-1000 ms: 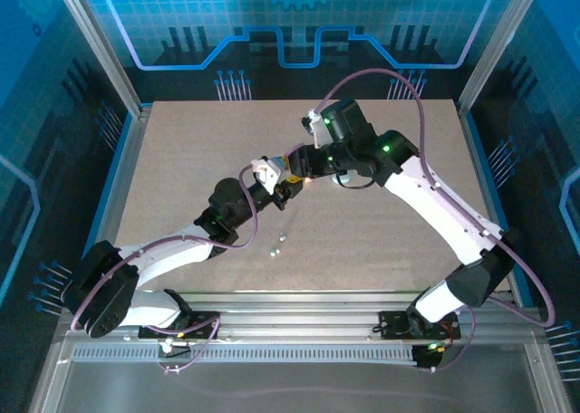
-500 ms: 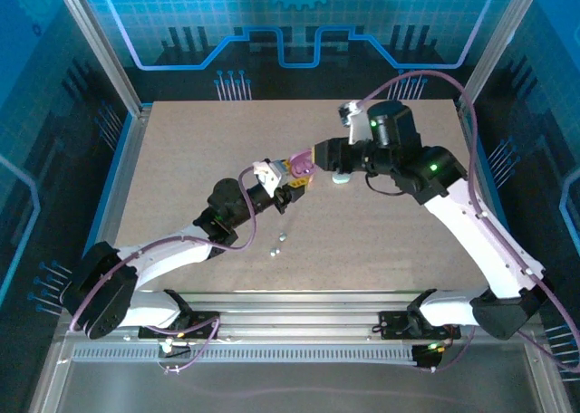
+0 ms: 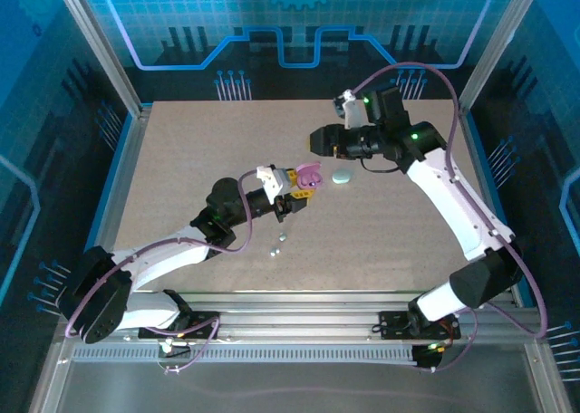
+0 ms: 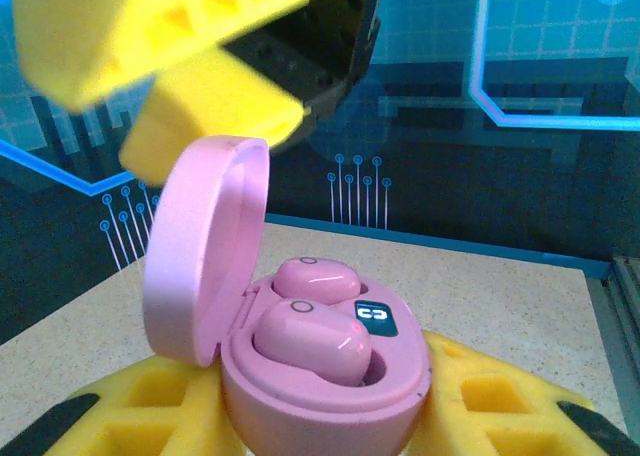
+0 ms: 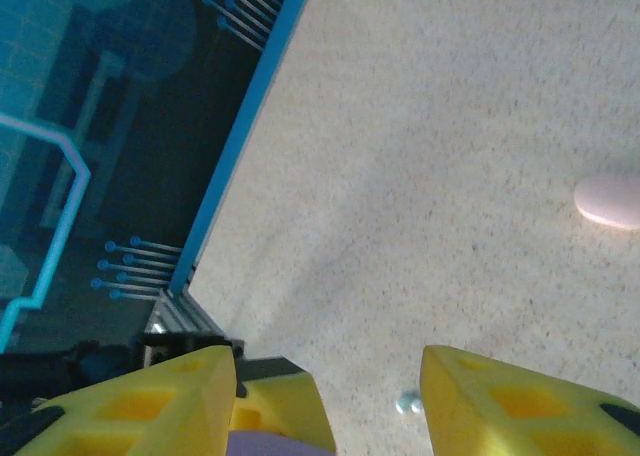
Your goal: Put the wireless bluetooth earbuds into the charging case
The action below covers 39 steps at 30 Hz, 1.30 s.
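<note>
Earbuds (image 4: pixel 310 334) — two, pink — seated in open pink charging case (image 4: pixel 200 266), pinched by left gripper (image 3: pixel 302 185); right gripper (image 5: pixel 325 381) spread, empty, just beyond on far side.

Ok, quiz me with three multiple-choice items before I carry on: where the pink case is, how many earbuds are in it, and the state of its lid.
1. Where is the pink case?
A) lying loose
B) held in the left gripper
C) stacked on another case

2. How many earbuds sit in it?
A) none
B) one
C) two

3. Its lid is:
A) shut
B) open
C) detached

Answers:
1 B, the yellow jaws clamp it from both sides.
2 C, two pink buds fill the wells.
3 B, it stands hinged up at the left.
</note>
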{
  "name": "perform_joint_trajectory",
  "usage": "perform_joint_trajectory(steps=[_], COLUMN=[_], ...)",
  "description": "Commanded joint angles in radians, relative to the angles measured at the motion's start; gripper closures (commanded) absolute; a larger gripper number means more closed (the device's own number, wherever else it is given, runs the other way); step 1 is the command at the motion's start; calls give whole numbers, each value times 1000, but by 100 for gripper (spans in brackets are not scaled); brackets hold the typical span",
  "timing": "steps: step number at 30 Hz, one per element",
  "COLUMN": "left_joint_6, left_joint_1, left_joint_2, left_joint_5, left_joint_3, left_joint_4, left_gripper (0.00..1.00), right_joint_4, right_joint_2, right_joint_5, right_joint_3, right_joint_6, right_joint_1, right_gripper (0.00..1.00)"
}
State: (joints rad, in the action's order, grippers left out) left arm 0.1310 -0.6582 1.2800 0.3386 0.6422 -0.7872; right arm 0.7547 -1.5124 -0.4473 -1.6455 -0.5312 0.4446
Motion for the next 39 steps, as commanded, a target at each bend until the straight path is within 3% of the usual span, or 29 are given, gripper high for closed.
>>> perform_joint_trajectory(steps=[1, 7, 14, 22, 27, 29, 39], left_joint_6=[-2, -4, -16, -31, -47, -53, -82], left_joint_1=[-5, -6, -6, 5, 10, 11, 17], left_joint_2=[-40, -47, -47, -42, -36, -34, -40], left_joint_5=[7, -3, -3, -66, -54, -58, -49], left_joint_3=[39, 43, 47, 46, 30, 28, 33], left_joint_4=[-3, -2, 2, 66, 24, 2, -50], left_gripper=[64, 64, 64, 64, 64, 63, 62], right_joint_4=[76, 134, 64, -72, -261, -254, -278], right_joint_2=[-9, 8, 78, 186, 166, 131, 46], right_joint_5=[-58, -76, -80, 41, -295, -394, -624], right_joint_3=[-33, 9, 121, 255, 320, 302, 332], right_joint_6=[55, 118, 80, -23, -100, -92, -84], right_joint_1=[0, -3, -27, -90, -108, -93, -71], right_gripper=[47, 47, 47, 44, 37, 34, 40])
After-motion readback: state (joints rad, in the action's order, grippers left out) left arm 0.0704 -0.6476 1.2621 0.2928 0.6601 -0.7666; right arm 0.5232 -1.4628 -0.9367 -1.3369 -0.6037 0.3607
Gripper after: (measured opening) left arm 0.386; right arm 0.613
